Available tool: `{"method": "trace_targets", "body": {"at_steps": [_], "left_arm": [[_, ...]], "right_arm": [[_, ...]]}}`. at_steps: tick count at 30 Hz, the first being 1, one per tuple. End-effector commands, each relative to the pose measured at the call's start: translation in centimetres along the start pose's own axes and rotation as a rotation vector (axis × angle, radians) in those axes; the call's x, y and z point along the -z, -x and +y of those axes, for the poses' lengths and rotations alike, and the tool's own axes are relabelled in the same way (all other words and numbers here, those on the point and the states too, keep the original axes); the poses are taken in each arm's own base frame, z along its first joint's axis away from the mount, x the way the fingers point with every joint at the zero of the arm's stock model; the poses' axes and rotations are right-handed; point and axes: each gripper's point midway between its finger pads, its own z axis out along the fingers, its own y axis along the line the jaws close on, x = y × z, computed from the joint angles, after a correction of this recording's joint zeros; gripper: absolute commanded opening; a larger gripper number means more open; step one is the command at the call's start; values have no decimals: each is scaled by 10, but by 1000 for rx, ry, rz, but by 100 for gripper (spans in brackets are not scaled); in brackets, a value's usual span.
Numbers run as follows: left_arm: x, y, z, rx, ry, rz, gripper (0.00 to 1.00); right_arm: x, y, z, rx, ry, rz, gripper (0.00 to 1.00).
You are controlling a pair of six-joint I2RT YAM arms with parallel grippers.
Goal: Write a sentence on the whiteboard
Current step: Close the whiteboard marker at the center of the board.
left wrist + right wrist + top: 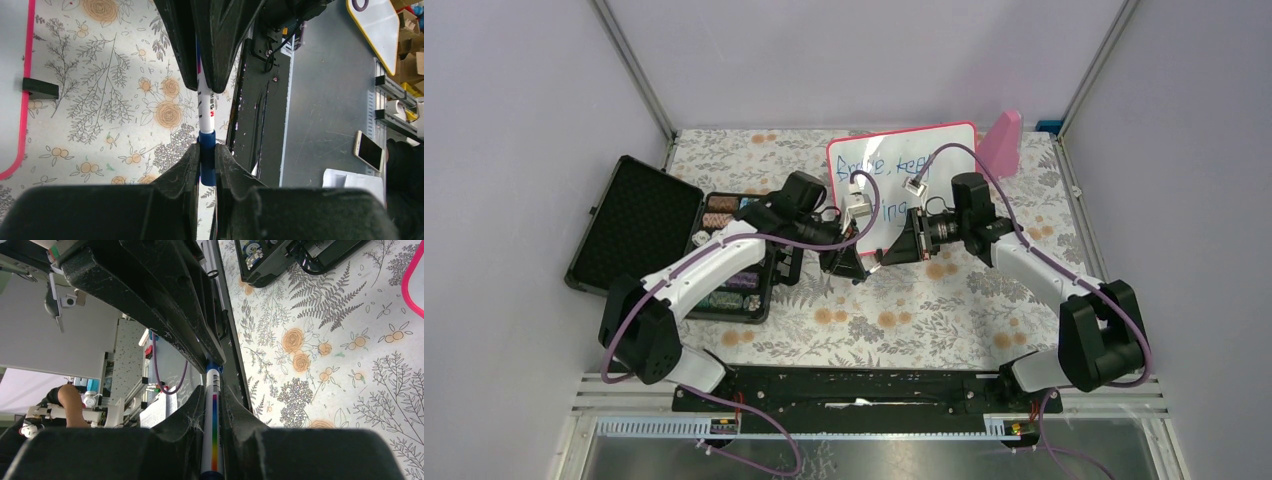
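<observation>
Now the pen [205, 107] is clamped by the left pincer [207, 147] at its cap [207, 172], by the right pincer [212, 390] at its body. It should be kept straight. The whiteboard [954, 140] is stood behind, sentence [879, 165] written.

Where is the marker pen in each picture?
Top external: the marker is a small white bit between the left pincer and right pincer, in front of the whiteboard.
Left wrist: the marker runs up the centre, pinched at both ends.
Right wrist: the marker is bottom centre, showing its rainbow stripe.
Shared landmark: the whiteboard's pink frame, at the left edge and the top right.
</observation>
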Motion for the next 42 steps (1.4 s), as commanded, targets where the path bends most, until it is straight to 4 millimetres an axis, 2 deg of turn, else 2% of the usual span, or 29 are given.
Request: {"method": "trace_targets", "body": {"at_steps": [1, 9, 11, 13, 14, 16, 21, 25, 28, 33, 42], "left_arm": [[0, 43, 2, -116, 11, -95, 0], [0, 58, 5, -133, 23, -113, 0], [1, 57, 6, -129, 31, -111, 9], [6, 57, 9, -118, 49, -114, 23], [11, 59, 12, -103, 55, -123, 31], [25, 64, 15, -73, 45, -155, 40], [59, 78, 12, -79, 18, -266, 50], [73, 89, 12, -15, -13, -354, 52], [75, 93, 24, -52, 53, -378, 54], [75, 96, 39, -103, 128, -399, 54], [61, 92, 25, -99, 19, -381, 55]], "right_arm": [[-11, -6, 13, -3, 75, 37, 0], [-16, -7, 13, -49, 107, 48, 0], [-16, -3, 13, -50, 105, 43, 0], [-12, 6, 13, -55, 102, 28, 0], [-9, 11, 10, -60, 94, 14, 0], [0, 23, 5, -72, 70, -27, 0], [30, 65, 4, -119, 52, -192, 0], [37, 96, 8, -157, 32, -292, 0], [38, 109, 9, -244, 29, -340, 0], [40, 110, 13, -291, 44, -373, 0], [37, 104, 13, -280, 26, -366, 0]]}}
